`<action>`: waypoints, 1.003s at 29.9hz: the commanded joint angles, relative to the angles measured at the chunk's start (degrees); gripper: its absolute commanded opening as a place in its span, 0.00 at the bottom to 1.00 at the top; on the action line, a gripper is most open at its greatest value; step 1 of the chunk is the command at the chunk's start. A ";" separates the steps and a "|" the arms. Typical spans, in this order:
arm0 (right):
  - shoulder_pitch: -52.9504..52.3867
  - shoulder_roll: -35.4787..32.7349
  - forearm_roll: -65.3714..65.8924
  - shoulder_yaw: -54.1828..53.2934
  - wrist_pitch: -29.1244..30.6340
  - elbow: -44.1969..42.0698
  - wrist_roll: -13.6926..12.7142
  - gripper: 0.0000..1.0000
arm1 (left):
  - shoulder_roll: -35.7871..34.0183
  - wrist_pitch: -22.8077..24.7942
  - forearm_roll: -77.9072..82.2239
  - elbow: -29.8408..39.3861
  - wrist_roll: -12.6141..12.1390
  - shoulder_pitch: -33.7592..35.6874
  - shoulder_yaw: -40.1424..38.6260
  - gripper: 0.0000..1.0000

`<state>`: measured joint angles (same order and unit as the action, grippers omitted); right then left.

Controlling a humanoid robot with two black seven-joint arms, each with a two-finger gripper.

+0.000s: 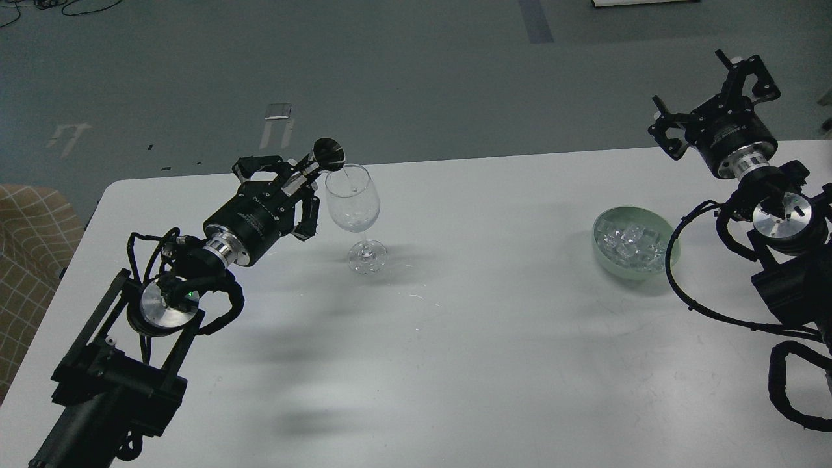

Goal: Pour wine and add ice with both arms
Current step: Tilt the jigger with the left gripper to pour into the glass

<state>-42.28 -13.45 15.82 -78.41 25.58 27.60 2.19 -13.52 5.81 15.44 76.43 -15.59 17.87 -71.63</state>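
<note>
My left gripper (pixel 300 181) is shut on a steel jigger (pixel 324 156), tilted to the right with its mouth over the rim of the clear stemmed glass (pixel 354 211). A thin stream of clear wine (pixel 350 179) runs from the jigger into the glass bowl. The glass stands upright on the white table (pixel 468 312). Ice cubes (pixel 629 242) lie heaped in a pale green bowl (pixel 671 261) at the right. My right gripper (pixel 705 84) is open and empty, raised behind and to the right of the bowl, past the table's far edge.
The table's far edge runs just behind the glass and the bowl, with grey floor beyond. A tan checked seat (pixel 26 260) stands off the table's left edge. My right arm's cables (pixel 708 305) loop over the table's right side.
</note>
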 commanded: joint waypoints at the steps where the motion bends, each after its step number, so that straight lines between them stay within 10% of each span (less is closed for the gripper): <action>1: -0.09 -0.08 0.00 -0.08 0.00 0.00 0.00 1.00 | -0.01 -0.01 0.90 -0.23 -0.32 0.41 0.00 0.00; 30: -0.09 -0.79 -0.17 -0.61 0.09 1.84 -0.09 1.00 | -4.14 0.69 4.94 0.21 -1.64 2.69 0.08 0.00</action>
<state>-42.54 -14.01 15.64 -78.95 25.61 29.37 2.11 -17.53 6.42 19.76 76.64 -17.17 20.51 -71.57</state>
